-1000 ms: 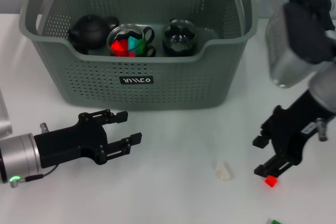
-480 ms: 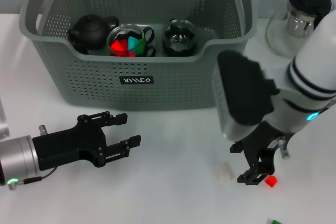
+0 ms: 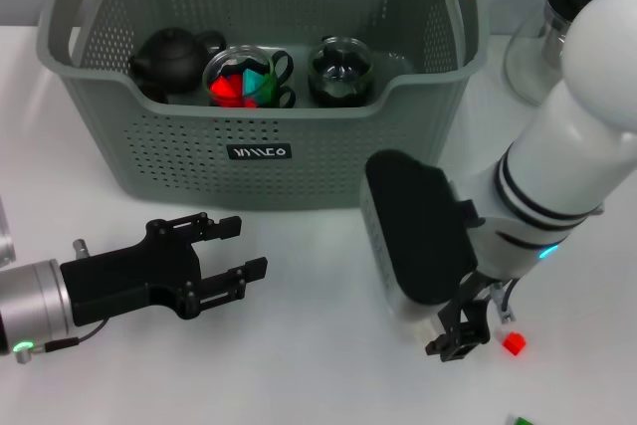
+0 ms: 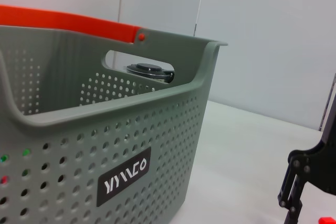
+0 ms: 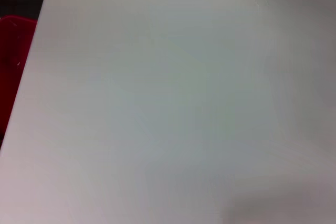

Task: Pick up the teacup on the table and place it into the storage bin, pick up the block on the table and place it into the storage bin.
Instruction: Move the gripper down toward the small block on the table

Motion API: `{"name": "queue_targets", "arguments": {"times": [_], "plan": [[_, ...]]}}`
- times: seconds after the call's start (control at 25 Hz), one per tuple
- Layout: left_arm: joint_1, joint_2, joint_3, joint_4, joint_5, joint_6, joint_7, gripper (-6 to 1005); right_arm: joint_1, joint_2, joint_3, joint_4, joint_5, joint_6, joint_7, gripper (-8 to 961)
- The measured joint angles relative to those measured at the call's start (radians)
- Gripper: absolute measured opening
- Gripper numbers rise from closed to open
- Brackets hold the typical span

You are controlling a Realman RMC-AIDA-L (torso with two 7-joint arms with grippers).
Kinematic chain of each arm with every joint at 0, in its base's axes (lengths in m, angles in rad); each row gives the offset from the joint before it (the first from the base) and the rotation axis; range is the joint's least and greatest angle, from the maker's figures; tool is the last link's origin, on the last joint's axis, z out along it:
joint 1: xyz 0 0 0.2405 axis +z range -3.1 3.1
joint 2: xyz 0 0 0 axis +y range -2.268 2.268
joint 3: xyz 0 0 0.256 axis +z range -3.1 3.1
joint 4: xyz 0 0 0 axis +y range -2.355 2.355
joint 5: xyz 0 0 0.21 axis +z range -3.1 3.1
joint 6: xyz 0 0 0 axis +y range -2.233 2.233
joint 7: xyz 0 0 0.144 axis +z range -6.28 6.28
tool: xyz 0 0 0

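Bin (image 3: 299,136) stands at the far middle of the counter (image 3: 328,385) and already holds a teapot, a glass cup with coloured pieces and a dark cup. A red block (image 3: 513,342) lies on the counter, not yet binned. Right tool (image 3: 460,335) is low just left of it; its jaws are partly open. Left tool (image 3: 224,251) waits wide at near left.

right pincer (image 3: 460,330) swung leftward, past red block (image 3: 513,342)
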Motion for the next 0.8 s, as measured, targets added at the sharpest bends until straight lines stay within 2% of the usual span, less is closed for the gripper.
{"name": "queue_targets", "arguments": {"times": [0.4, 0.8], "plan": [[0.000, 0.000, 0.000, -0.001, 0.000, -0.005, -0.002, 629, 0.003, 0.001, -0.068, 0.063, 0.006, 0.082, 0.001, 593], [0.002, 0.000, 0.000, -0.001, 0.000, -0.006, -0.002, 629, 0.006, 0.002, -0.073, 0.073, 0.028, 0.099, -0.003, 584]]}}
